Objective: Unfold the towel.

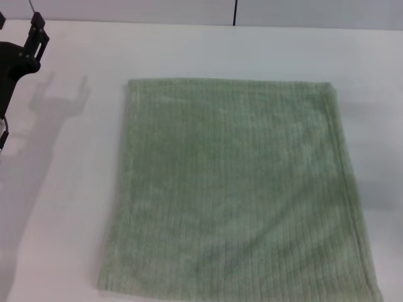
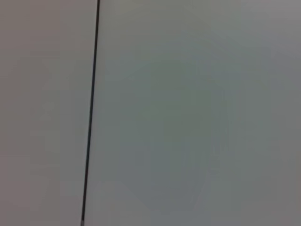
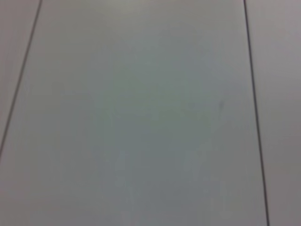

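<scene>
The towel (image 1: 236, 189) is a large pale sage-green ribbed cloth lying flat and spread out on the white table (image 1: 63, 220), filling the middle and right of the head view. Its near edge runs to the bottom of that view. My left gripper (image 1: 34, 39) is black and held up at the far left, well away from the towel. It is open and empty, and its shadow on the table shows two spread fingers. My right gripper is out of view. Both wrist views show only pale flat panels, with no towel.
The table's far edge meets a pale wall with a dark vertical seam (image 1: 235, 12). Bare table lies left of the towel and beyond it. The wrist views show similar dark seams (image 2: 91, 113) (image 3: 254, 113).
</scene>
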Action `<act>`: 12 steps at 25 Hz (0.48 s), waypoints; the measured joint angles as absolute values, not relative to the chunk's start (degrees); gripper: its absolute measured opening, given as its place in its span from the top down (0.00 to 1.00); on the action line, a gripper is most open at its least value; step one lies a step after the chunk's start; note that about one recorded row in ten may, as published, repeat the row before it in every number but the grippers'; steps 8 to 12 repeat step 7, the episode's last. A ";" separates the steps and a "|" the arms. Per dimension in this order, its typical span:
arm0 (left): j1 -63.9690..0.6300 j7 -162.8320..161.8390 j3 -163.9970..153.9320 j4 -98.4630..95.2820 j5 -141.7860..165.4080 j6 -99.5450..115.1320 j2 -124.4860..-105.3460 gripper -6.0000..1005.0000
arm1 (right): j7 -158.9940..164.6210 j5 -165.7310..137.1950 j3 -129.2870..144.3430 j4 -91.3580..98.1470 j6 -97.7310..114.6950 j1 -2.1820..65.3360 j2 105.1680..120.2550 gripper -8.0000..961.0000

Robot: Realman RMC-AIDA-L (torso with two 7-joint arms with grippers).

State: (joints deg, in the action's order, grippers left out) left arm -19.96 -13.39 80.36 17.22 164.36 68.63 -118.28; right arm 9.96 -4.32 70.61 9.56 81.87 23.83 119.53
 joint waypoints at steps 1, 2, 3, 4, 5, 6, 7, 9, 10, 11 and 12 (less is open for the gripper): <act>-19.93 -13.51 80.37 17.15 164.35 68.75 -118.24 0.45 | 9.69 -4.06 70.60 9.01 81.89 23.88 119.55 0.26; -19.91 -13.63 80.37 17.14 164.36 68.75 -118.24 0.40 | 9.33 -3.86 70.59 8.29 81.89 24.12 119.57 0.26; -19.89 -13.58 80.32 17.13 164.35 68.71 -118.33 0.35 | 8.74 -3.85 70.58 7.66 81.89 24.43 119.56 0.26; -19.89 -13.58 80.32 17.13 164.35 68.71 -118.33 0.31 | 8.74 -3.85 70.58 7.66 81.89 24.43 119.56 0.26; -19.88 -13.50 80.30 17.12 164.34 68.67 -118.36 0.26 | 8.20 -3.85 70.57 7.54 81.84 24.50 119.53 0.26; -19.88 -13.39 80.35 17.03 164.33 68.30 -118.50 0.26 | 7.50 -3.82 70.30 7.57 81.30 24.70 119.47 0.26; -19.88 -13.39 80.35 17.03 164.33 68.30 -118.50 0.26 | 7.50 -3.82 70.30 7.57 81.30 24.70 119.47 0.26; -19.88 -13.39 80.35 17.03 164.33 68.30 -118.50 0.26 | 7.50 -3.82 70.30 7.57 81.30 24.70 119.47 0.26; -19.88 -13.39 80.35 17.03 164.33 68.30 -118.50 0.26 | 7.50 -3.82 70.30 7.57 81.30 24.70 119.47 0.26; -19.88 -13.39 80.35 17.03 164.33 68.30 -118.50 0.26 | 7.50 -3.82 70.30 7.57 81.30 24.70 119.47 0.26; -19.88 -13.39 80.35 17.03 164.33 68.30 -118.50 0.26 | 7.50 -3.82 70.30 7.57 81.30 24.70 119.47 0.26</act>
